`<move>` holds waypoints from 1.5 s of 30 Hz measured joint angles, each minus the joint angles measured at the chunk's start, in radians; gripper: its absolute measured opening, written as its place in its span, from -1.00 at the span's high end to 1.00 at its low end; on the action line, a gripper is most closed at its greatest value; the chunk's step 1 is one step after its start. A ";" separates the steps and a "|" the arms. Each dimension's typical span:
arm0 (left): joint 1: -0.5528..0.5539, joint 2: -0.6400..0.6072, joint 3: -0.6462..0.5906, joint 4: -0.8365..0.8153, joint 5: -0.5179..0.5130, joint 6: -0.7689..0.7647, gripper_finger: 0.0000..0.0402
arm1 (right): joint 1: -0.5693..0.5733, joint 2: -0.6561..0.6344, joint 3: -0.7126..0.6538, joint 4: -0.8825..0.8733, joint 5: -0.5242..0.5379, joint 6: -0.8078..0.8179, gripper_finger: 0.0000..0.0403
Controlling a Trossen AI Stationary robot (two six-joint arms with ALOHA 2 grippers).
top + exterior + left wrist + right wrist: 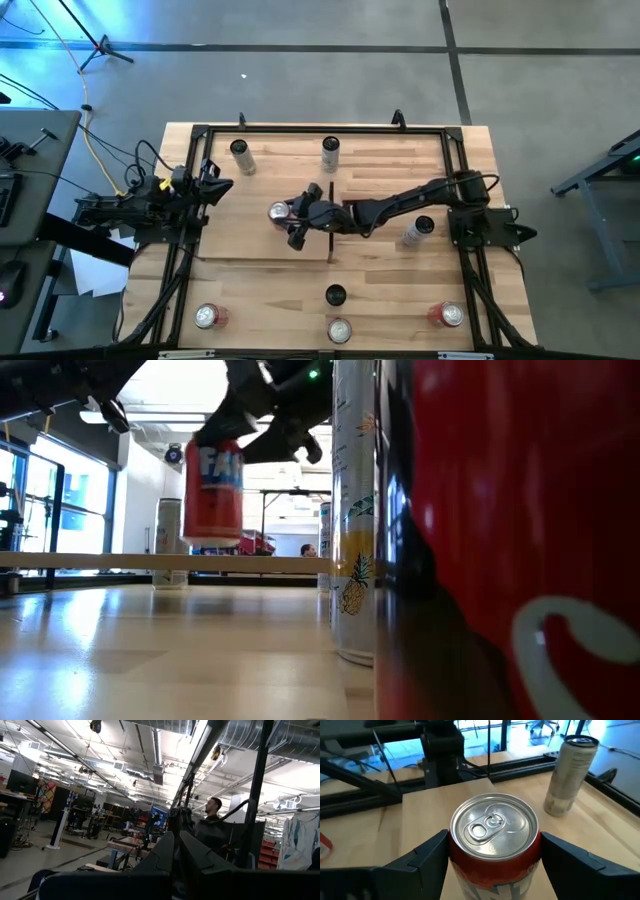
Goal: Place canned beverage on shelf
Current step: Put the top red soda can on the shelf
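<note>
Since the right gripper clamps the red can apparently above the shelf, it should lower it straight down, upright.

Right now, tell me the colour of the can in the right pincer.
Red, with a silver top; low view shows it best.

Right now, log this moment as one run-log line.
right end effector: gripping red can, held clear above shelf | left end effector: shut, waiting at left table edge | placement: not yet done
</note>
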 joint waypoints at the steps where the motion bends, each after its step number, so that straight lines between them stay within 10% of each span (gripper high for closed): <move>1: 0.000 0.000 0.000 -0.003 0.000 0.000 0.96 | -0.001 0.014 0.019 -0.004 -0.008 -0.010 -0.33; 12: 0.000 0.000 0.000 -0.027 0.000 0.000 0.96 | -0.012 0.112 0.221 -0.168 -0.023 0.000 -0.33; 45: 0.000 0.001 0.000 -0.037 0.000 0.000 0.96 | -0.009 0.163 0.223 -0.100 0.037 0.076 -0.41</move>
